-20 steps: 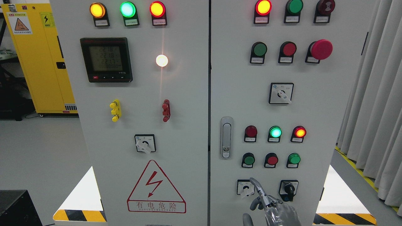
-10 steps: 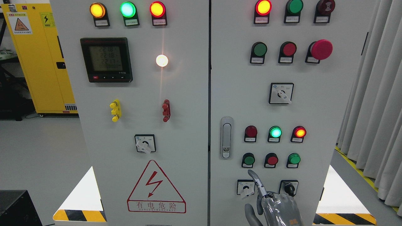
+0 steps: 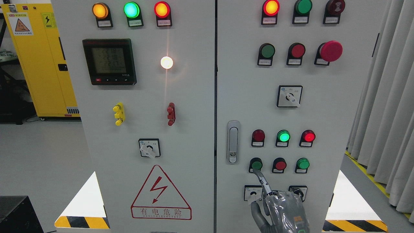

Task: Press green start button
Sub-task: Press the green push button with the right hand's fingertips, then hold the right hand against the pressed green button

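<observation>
Head view: right robot hand at the lower button row of the right cabinet door.

The right hand (image 3: pixel 284 212), grey and wrapped in clear plastic film, enters at the bottom edge right of the middle; one finger (image 3: pixel 260 178) is extended up and to the left, its tip touching or just below the round green push button (image 3: pixel 256 164), while the other fingers are curled inward and hold nothing. This green button is leftmost in a row with a round red push button (image 3: pixel 280 165) and a second green button (image 3: pixel 303 163). Above them sit three indicator lamps; the middle green lamp (image 3: pixel 283 136) glows. A silver door latch (image 3: pixel 233 141) stands to the left.
</observation>
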